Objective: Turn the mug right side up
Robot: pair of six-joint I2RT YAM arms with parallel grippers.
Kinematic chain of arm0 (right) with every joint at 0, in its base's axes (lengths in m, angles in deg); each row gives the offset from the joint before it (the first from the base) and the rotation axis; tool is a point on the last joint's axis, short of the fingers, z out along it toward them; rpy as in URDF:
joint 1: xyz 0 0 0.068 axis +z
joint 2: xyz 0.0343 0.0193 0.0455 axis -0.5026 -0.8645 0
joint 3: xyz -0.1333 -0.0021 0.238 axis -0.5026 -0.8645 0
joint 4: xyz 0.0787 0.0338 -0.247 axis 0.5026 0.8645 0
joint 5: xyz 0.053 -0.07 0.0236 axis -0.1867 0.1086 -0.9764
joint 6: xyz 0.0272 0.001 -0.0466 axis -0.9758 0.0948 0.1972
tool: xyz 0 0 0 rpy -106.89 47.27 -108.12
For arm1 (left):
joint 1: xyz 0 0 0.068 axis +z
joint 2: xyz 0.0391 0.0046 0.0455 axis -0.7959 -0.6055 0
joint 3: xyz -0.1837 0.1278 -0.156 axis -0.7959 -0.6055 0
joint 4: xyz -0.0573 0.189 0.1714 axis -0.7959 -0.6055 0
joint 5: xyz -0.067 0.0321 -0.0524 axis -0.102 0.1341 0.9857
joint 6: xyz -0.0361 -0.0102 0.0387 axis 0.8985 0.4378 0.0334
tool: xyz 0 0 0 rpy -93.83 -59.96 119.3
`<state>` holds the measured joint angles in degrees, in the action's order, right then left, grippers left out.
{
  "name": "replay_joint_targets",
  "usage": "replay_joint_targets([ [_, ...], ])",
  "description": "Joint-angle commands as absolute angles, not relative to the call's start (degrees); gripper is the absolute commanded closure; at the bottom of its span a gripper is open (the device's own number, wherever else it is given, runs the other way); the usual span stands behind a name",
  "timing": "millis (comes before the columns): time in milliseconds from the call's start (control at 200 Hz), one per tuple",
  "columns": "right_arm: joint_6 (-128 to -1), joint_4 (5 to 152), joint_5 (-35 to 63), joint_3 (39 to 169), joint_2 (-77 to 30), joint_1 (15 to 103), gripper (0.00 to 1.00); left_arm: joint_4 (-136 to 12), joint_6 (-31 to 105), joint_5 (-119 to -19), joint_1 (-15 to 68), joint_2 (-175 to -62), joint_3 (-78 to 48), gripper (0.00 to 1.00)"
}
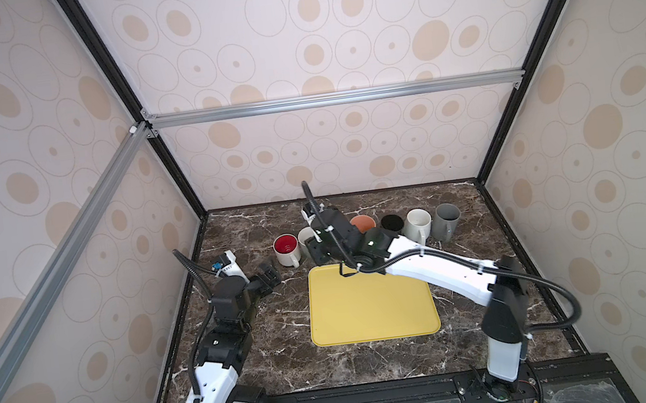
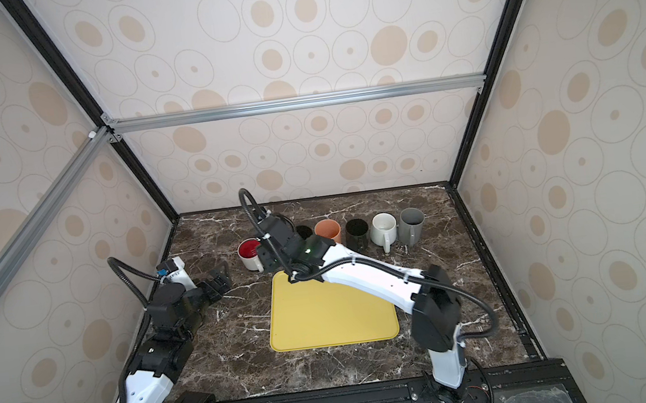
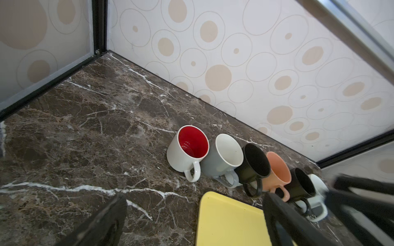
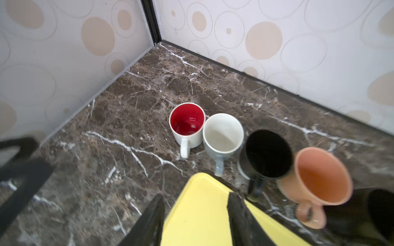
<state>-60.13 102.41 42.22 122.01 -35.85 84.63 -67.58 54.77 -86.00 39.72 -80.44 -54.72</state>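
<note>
**Mug is looking upright, now I'm sweating the exit**

Reading a top view left to right: my left gripper (image 1: 270,275) is idling at the yellow tray's (image 1: 372,309) 10 o'clock, jaws spread wide, gripping nothing. The red-lined mug (image 1: 286,245) is standing mouth-up at the row's left end. Touching it, at the tray's 11 o'clock, the grey mug (image 4: 221,136) is sitting mouth-up too. I'm reckoning that's the job mug, so I'm calling the flip done. My right gripper (image 4: 195,198) is hanging at its 6 o'clock, fingers apart, nothing between them.

What's worrying me: its handle is pointing at those fingers, and the black mug (image 4: 268,153) is crowding its 3 o'clock. A sloppy pull-out could snag the handle and topple the row.
</note>
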Motion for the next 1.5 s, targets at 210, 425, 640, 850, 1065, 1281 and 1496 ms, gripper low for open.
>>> replay_joint_targets([
  [210,-59.8,105.0,45.5,98.5,-13.2,69.3,0.04,-8.8,20.0,-106.6,37.4,-91.5,-75.7,0.0],
  [425,-56.8,100.0,51.5,90.0,-8.8,65.7,0.02,11.0,21.7,-99.7,48.3,-113.2,-80.9,0.0],
  [640,-38.9,77.4,58.6,75.3,-8.1,63.0,0.01,22.2,24.0,-92.3,51.1,-127.4,-79.2,0.0],
  [850,-43.1,67.3,59.1,70.4,-17.8,49.5,0.0,18.9,24.5,-92.0,51.2,-126.5,-78.5,0.0],
  [1065,-44.2,35.9,46.5,54.5,-23.6,39.1,0.0,18.9,24.6,-91.9,51.2,-126.5,-78.6,0.0],
  [1281,-46.1,27.0,34.6,50.3,-25.9,33.8,0.0,14.6,23.5,-90.3,51.1,-126.8,-75.7,0.0],
  [1496,-46.8,35.1,34.9,52.0,-23.3,34.1,0.0,13.3,23.4,-89.9,51.1,-126.8,-75.3,0.0],
])
